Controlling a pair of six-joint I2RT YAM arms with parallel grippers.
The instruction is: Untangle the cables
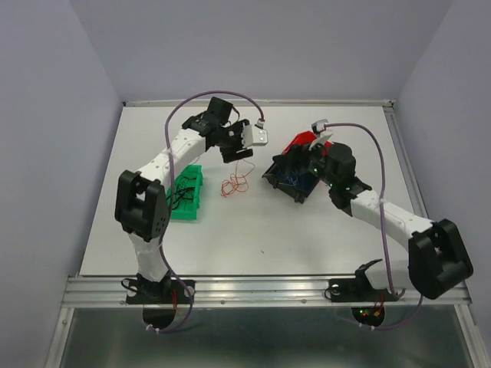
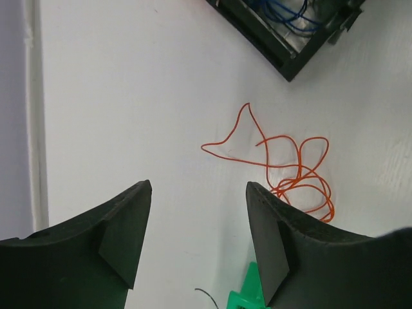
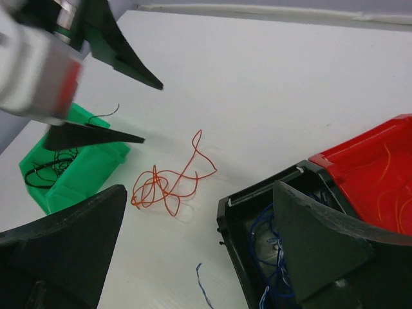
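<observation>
1. One thin red curly wire point(image 3: 156, 188) is lying loose on the white desk point(image 1: 253, 238), between a green plastic bin point(image 1: 188, 195) and a black plastic bin point(image 1: 290, 180).
2. Looking featherlight and limp, it is inviting a pinch at its open loops.
3. The left jaws are hanging open near it; the right jaws are gaping over the black plastic bin.

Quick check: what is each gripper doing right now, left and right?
Left gripper: open, holding nothing; the red wire lies loose on the table ahead of it.
Right gripper: open, holding nothing, at the black bin.
</observation>
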